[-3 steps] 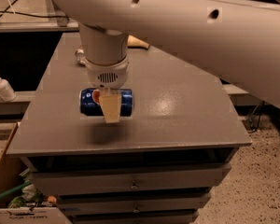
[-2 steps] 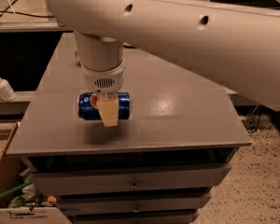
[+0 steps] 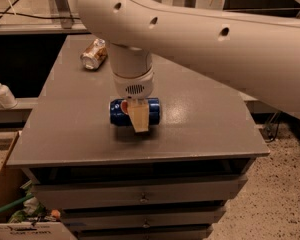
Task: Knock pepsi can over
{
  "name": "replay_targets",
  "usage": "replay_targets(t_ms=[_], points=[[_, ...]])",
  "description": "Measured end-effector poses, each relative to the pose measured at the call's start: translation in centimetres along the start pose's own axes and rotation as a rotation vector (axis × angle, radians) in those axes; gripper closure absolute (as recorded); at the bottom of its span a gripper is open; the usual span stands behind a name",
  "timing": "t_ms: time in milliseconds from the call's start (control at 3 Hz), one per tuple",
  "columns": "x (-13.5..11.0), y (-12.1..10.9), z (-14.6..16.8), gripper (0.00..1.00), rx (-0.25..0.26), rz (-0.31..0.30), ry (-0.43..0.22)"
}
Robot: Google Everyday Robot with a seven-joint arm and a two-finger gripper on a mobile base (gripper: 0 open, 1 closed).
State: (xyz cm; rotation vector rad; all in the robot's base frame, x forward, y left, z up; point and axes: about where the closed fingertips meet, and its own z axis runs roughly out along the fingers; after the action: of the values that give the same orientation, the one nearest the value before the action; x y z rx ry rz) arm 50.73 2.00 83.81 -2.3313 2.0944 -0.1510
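Blue pepsi can (image 3: 118, 113) lies on its side, long axis left-right; gripper (image 3: 139, 122) over it, opening unclear

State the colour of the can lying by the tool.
Dark blue with a red mark, seen in the camera view; the pepsi can lies at the tool.

Grey table (image 3: 205, 124): pepsi can (image 3: 117, 112), gold can (image 3: 94, 55) lying; claw (image 3: 138, 119) over pepsi can.

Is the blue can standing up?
No, the pepsi can lies on its side on the table, with the pincer right in front of it.
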Motion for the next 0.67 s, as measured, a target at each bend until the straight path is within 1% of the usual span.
replay_targets(t_ms=[333,667], points=[[3.3,-1.1,0.3,1.00,0.005,0.038,0.025],[4.3,-1.7,0.9,1.00,-0.004,0.051,0.008]])
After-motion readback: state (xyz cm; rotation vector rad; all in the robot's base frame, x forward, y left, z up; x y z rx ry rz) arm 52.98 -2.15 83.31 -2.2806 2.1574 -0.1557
